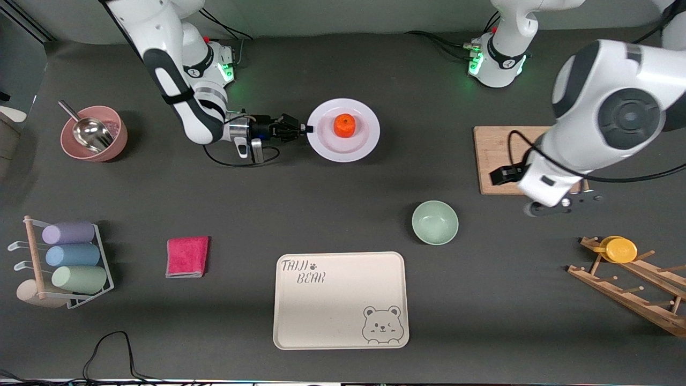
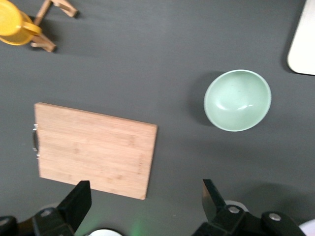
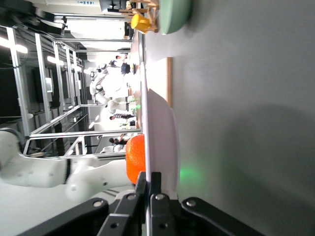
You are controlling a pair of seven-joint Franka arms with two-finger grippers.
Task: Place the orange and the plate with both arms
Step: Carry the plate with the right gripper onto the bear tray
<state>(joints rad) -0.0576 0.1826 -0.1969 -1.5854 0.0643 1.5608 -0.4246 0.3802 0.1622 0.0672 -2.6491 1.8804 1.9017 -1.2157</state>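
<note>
Desk (image 1: pixel 343 203): orange (image 1: pixel 344 125) on plate (image 1: pixel 343 130), rim pinched by right claw (image 1: pixel 306 128), edge-on in right wrist view; left claw (image 2: pixel 145 204) spread over board (image 2: pixel 93 150).

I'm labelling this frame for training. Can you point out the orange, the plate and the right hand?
orange (image 1: pixel 344 125): front view, middle of the fruit's top.
plate (image 1: pixel 364 145): front view, bare white rim on the side nearer the camera.
right hand (image 1: pixel 304 128): front view, fingertips shut on the plate's rim.
</note>
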